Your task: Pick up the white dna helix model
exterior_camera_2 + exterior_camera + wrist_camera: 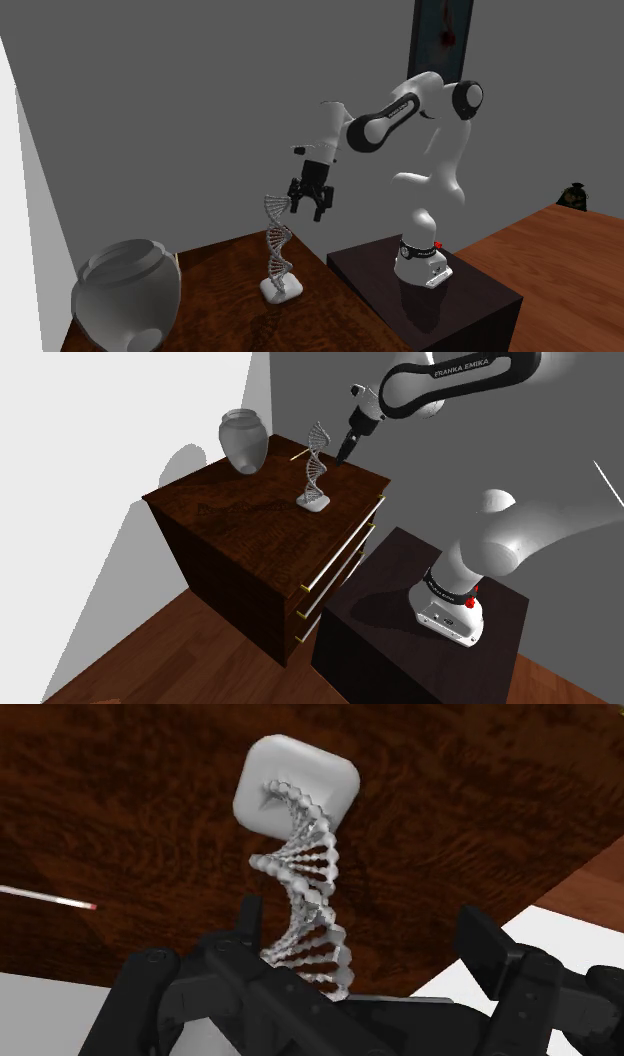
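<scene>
The helix model [316, 467] stands upright on its small rounded square base on the dark wood top of a chest of drawers [225, 517]. It is set toward the side of the top that faces the robot's stand [400, 567]. Bare wood lies all round the base, so nothing crowds the model. From the model, the drawer-front edge is near and the edge toward the wall is further off.

The claw [343, 452] hangs at the height of the model's top, tilted. In the second exterior view, the claw [308, 211] sits just beside the top of the model [277, 245], on the stand side. Its fingers stand wide apart and hold nothing. In the wrist view, the upper turns of the model [300, 874] rise into the gap of the claw [365, 939], much nearer one finger than the other. Whether that finger touches the model cannot be told.

The model is pale grey-white, a slim double spiral with thin rungs between the strands.

A round grey vase [242, 440] stands well apart from the model, at the corner toward the wall. A thin white stick [298, 453] lies beyond the model, near the wall-side edge.
</scene>
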Controlling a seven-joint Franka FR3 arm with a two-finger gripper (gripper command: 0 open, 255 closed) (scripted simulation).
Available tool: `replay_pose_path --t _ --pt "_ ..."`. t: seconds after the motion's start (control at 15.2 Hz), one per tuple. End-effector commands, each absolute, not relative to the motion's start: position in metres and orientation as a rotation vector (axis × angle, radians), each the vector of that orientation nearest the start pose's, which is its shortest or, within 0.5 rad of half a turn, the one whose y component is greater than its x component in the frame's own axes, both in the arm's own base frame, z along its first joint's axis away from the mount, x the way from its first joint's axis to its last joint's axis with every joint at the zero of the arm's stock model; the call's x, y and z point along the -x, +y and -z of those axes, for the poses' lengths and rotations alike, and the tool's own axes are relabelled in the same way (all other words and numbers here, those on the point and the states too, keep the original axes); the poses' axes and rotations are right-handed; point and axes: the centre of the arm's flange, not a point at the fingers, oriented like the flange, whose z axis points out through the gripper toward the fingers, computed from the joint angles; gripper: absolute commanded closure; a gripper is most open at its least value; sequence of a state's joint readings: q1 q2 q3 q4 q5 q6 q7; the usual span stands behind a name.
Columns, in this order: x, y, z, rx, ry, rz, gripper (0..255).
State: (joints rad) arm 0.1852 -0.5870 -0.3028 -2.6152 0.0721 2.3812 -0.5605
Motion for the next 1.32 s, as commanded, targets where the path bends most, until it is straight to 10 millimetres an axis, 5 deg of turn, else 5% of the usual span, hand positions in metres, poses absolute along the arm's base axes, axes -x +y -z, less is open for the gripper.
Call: replay_pose_path --t 0.0,0.2,0.79,0.86,1.25 --pt "-0.411 -0.051 -0.458 2.851 -0.693 0.687 0" --pt "-0.433 -0.053 -0.448 2.771 -0.772 0.802 0" --pt "-0.433 -0.053 -0.408 2.771 -0.772 0.802 0" --pt "-0.432 -0.053 -0.408 2.771 -0.772 0.802 255" --pt "-0.432 -0.053 -0.408 2.771 -0.772 0.802 255"
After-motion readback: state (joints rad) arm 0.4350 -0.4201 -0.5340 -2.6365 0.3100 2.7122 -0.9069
